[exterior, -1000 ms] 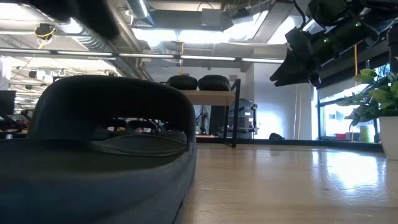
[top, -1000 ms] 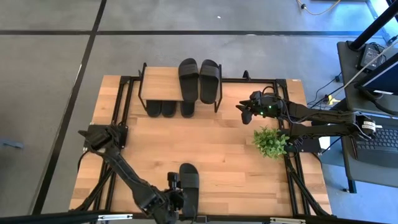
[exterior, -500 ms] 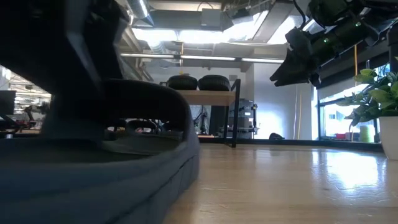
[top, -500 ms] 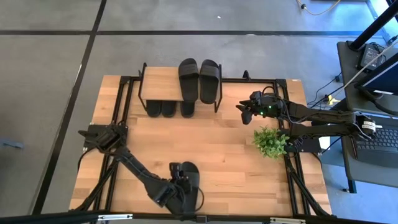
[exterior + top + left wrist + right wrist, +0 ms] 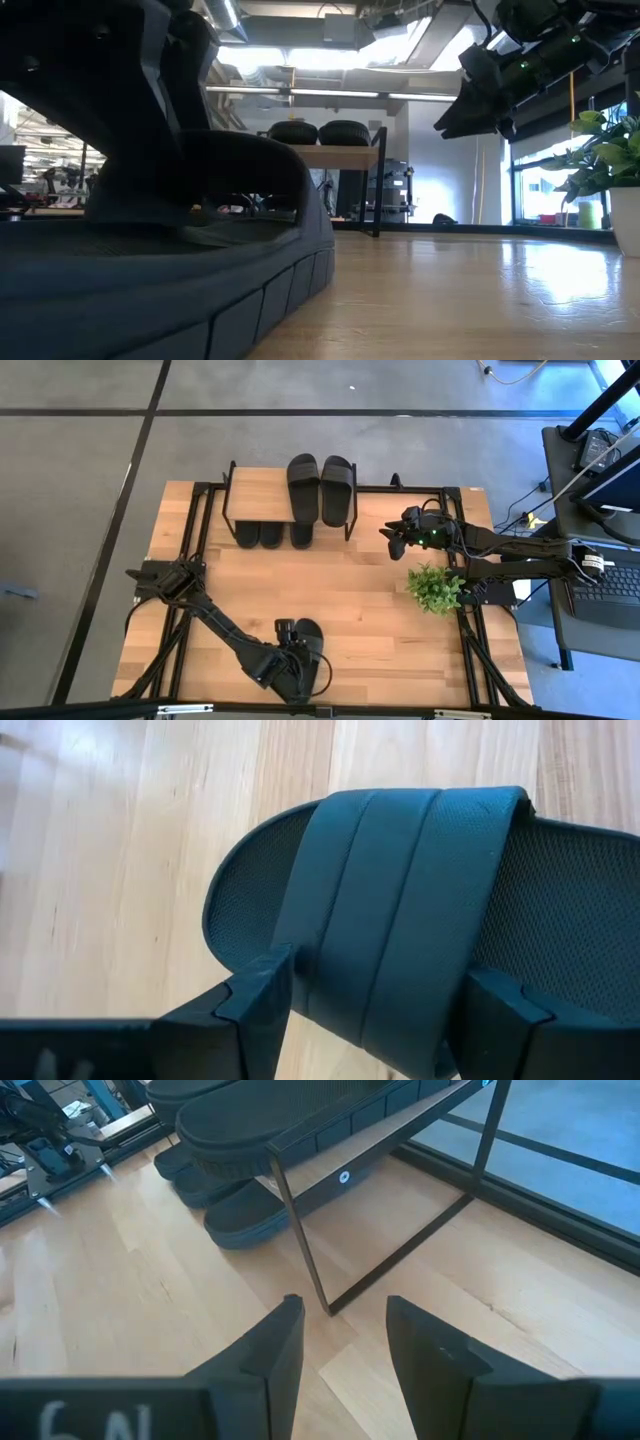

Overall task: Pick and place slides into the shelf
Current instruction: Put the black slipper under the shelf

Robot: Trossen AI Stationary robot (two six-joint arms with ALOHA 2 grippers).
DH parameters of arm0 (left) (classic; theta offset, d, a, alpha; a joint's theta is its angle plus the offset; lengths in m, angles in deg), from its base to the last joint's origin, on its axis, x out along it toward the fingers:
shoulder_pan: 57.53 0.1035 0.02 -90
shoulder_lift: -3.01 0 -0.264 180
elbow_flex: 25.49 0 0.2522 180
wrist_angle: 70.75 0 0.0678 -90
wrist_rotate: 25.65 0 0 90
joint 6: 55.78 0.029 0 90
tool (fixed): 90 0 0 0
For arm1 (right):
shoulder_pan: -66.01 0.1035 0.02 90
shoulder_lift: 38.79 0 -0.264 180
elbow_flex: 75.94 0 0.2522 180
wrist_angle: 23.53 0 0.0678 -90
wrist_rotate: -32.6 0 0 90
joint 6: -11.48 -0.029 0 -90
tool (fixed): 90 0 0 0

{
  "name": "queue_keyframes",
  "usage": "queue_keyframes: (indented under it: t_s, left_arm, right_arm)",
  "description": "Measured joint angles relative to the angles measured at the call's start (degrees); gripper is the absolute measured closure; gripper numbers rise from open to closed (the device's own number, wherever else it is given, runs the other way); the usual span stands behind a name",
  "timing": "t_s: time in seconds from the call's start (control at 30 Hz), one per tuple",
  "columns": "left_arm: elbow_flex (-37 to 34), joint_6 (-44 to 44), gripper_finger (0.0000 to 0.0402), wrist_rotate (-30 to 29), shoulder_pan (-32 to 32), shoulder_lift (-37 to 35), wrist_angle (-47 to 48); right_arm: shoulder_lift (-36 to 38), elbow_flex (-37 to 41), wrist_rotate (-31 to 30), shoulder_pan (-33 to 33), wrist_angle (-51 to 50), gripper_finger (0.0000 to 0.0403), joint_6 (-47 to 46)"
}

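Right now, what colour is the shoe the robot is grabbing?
Black all over, ribbed strap included. The black open-toe slide sandal shows best in the left wrist view, between the left tool fingers.

A small green plant stands near the tabletop's right edge. Beyond that edge sits a desk with cables on the grey floor.

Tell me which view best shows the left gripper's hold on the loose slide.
Left wrist view: the left gripper straddles the slide's strap, fingers either side. High view shows the arm covering it; low view only its looming side.
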Motion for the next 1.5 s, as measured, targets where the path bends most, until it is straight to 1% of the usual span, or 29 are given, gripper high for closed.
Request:
queue_keyframes:
  t_s: [0.27,0.4,0.5,0.6,0.8,0.97,1.1,1.2,1.4,1.5]
  left_arm:
    - [0.0,-0.1,0.0185,0.3,0.1,0.0,0.0]
    - [0.0,0.2,0.02,0.4,0.4,0.0,0.4]
    - [0.0,0.3,0.0226,0.4,0.9,0.0,0.7]
    - [0.0,0.4,0.0262,0.4,1.5,0.0,0.8]
    - [0.0,6.1,0.0339,0.3,2.1,0.0,1.0]
    - [0.0,6.4,0.0391,0.1,2.6,-0.1,1.1]
    - [0.0,6.4,0.0389,-0.2,3.4,-0.5,2.7]
    - [0.0,6.4,0.0392,-1.9,4.5,-1.0,4.7]
    - [-0.1,6.5,0.0394,-6.1,9.0,-3.2,7.4]
    - [-0.1,9.4,0.0396,-6.9,11.8,-3.5,7.4]
  right_arm:
    - [0.0,0.0,0.0,0.0,0.0,0.0257,0.1]
    - [0.0,0.0,0.0,0.0,0.0,0.0257,0.1]
    - [0.0,0.0,0.0,0.0,0.0,0.0257,0.1]
    - [0.0,0.0,0.0,0.0,0.0,0.0257,0.1]
    - [0.0,0.0,0.0,0.0,0.0,0.0257,0.1]
    - [0.0,0.0,0.0,0.0,0.0,0.0257,0.1]
    - [0.0,0.0,0.0,0.0,0.0,0.0257,0.1]
    - [0.0,0.0,0.0,0.0,0.0,0.0257,0.1]
    - [0.0,0.0,0.0,0.0,0.0,0.0257,-0.1]
    - [0.0,0.0,0.0,0.0,0.0,0.0257,0.0]
